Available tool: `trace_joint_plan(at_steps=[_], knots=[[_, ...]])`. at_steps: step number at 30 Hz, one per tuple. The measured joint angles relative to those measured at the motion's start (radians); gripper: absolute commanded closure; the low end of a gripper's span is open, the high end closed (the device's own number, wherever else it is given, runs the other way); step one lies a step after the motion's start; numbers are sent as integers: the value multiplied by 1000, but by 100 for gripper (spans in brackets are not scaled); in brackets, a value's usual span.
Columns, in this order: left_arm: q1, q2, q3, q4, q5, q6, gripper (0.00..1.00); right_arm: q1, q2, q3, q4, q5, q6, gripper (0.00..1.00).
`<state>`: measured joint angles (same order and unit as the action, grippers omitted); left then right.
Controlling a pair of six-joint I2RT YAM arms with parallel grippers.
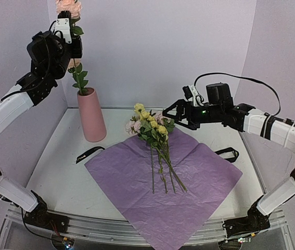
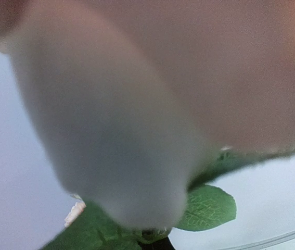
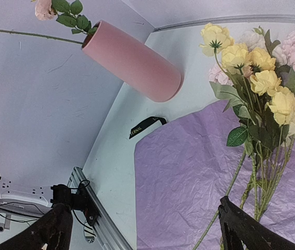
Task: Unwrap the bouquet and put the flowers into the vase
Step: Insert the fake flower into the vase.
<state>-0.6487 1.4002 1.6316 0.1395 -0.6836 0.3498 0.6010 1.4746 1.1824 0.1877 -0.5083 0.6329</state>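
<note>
White worktop (image 1: 59, 174), lilac paper (image 1: 189, 192), loose flowers (image 1: 155, 130).
Upper left: left hand (image 1: 70, 32) pinching stem (image 1: 75, 65) above vase (image 1: 91, 117); centre right: right hand (image 1: 174, 115) spread wide.

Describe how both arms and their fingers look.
The left arm and right arm have white links, black joints and black wrist housings. A black cable loops above the right wrist, where a green light glows. The right fingers are black and angular.
</note>
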Motion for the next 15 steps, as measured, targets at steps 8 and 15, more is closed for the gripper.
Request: trace_joint_plan(at_steps=[8,15], knots=[[99,-1,-144,9,17,-128,100,0,0,0,0,0,0,2],[133,2,-234,11,47,-216,98,0,0,0,0,0,0,2]])
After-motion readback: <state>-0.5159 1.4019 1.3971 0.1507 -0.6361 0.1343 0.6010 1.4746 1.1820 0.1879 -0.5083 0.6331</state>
